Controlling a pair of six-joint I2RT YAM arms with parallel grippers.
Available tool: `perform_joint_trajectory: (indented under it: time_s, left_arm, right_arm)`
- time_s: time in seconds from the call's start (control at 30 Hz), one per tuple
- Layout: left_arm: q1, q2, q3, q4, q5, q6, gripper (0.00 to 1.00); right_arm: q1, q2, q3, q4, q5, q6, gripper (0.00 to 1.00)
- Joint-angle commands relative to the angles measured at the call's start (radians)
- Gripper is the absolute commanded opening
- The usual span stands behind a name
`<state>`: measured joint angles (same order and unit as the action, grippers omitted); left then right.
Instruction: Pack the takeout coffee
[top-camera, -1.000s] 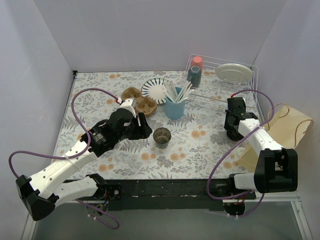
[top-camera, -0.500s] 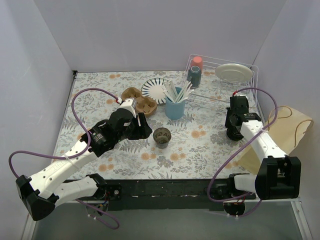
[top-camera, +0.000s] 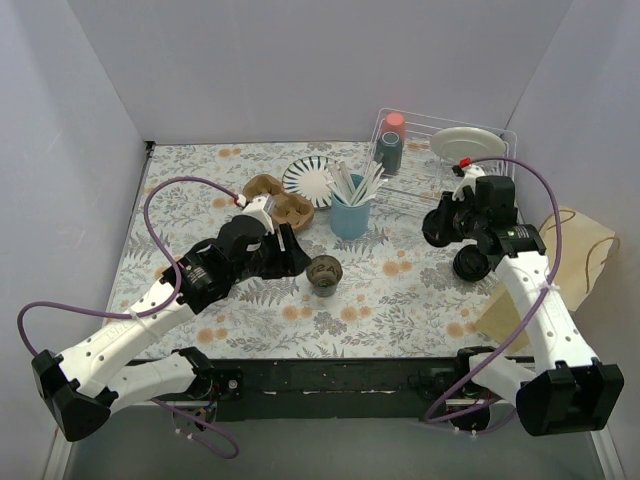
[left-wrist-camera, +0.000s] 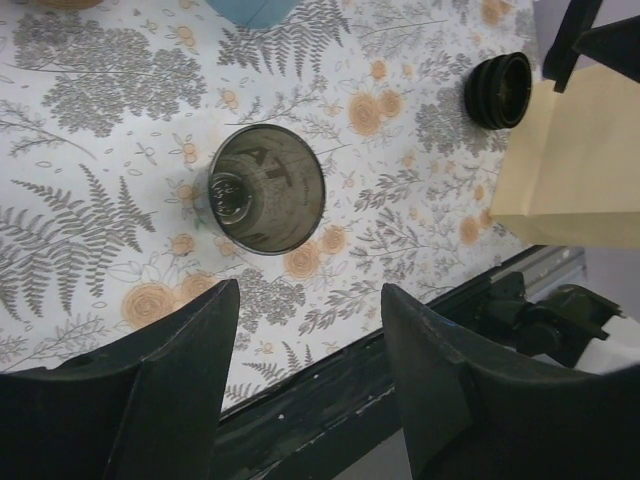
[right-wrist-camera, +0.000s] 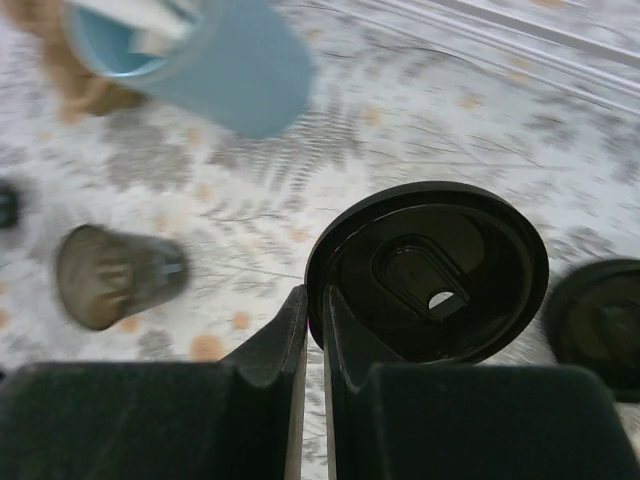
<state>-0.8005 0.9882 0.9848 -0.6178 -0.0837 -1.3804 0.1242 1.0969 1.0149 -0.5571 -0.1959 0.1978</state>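
Observation:
An open see-through brown-grey plastic coffee cup (top-camera: 322, 272) stands upright mid-table; it also shows in the left wrist view (left-wrist-camera: 267, 190) and blurred in the right wrist view (right-wrist-camera: 110, 275). My left gripper (top-camera: 292, 256) is open and empty just left of the cup (left-wrist-camera: 310, 385). My right gripper (top-camera: 440, 225) is shut on the rim of a black lid (right-wrist-camera: 430, 270) and holds it above the table, right of the blue cup. A second black lid (top-camera: 468, 264) lies on the table (left-wrist-camera: 500, 90) (right-wrist-camera: 600, 320). A brown cup carrier (top-camera: 280, 202) sits behind the left gripper.
A blue cup of white stirrers (top-camera: 350, 210) stands mid-back. A striped plate (top-camera: 308, 178) lies behind it. A wire rack (top-camera: 440, 160) at back right holds a plate and a cup. A brown paper bag (top-camera: 570, 260) lies at the right edge.
My right gripper has risen from the lids by the bag and moved left and back, carrying one black lid. One lid stays on the table. The left arm has barely moved.

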Motion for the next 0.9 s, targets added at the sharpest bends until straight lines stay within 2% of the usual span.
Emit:
perform_joint_trajectory:
  time_s: [0.0, 0.03, 0.1, 0.13, 0.17, 0.23, 0.27, 0.37, 0.43, 0.57, 0.7, 0.87]
  left_arm:
    - [0.004, -0.010, 0.012, 0.101, 0.128, -0.075, 0.58]
    - [0.004, -0.005, 0.014, 0.128, 0.148, -0.095, 0.58]
    - [0.004, 0.000, 0.015, 0.164, 0.211, -0.158, 0.58]
    - [0.004, 0.000, 0.012, 0.206, 0.228, -0.189, 0.57]
    - [0.004, 0.000, 0.008, 0.233, 0.242, -0.215, 0.57]
    - [0.004, -0.013, -0.026, 0.338, 0.298, -0.305, 0.57]
    - [0.004, -0.014, -0.044, 0.380, 0.320, -0.337, 0.58]
    - [0.004, -0.011, -0.106, 0.564, 0.386, -0.474, 0.57]
    - [0.004, 0.007, -0.113, 0.663, 0.413, -0.518, 0.56]
    - [0.004, 0.067, -0.081, 0.710, 0.423, -0.545, 0.56]
    - [0.004, 0.072, -0.123, 0.825, 0.412, -0.638, 0.54]
    - [0.004, 0.072, -0.164, 0.963, 0.410, -0.743, 0.53]
  right_arm:
    - [0.055, -0.090, 0.051, 0.091, -0.373, 0.107, 0.11]
    - [0.064, -0.124, 0.034, 0.132, -0.455, 0.138, 0.11]
    - [0.098, -0.166, -0.001, 0.296, -0.511, 0.228, 0.11]
    - [0.110, -0.202, -0.043, 0.360, -0.561, 0.326, 0.11]
    - [0.121, -0.219, -0.067, 0.501, -0.585, 0.372, 0.11]
    - [0.156, -0.267, -0.117, 0.650, -0.622, 0.505, 0.11]
    - [0.169, -0.281, -0.168, 0.798, -0.625, 0.543, 0.11]
    - [0.210, -0.319, -0.225, 0.966, -0.626, 0.632, 0.11]
    - [0.218, -0.337, -0.233, 0.991, -0.614, 0.640, 0.12]
    - [0.222, -0.353, -0.248, 1.068, -0.639, 0.681, 0.12]
    - [0.221, -0.377, -0.300, 1.201, -0.666, 0.744, 0.12]
    - [0.223, -0.408, -0.318, 1.257, -0.666, 0.749, 0.12]
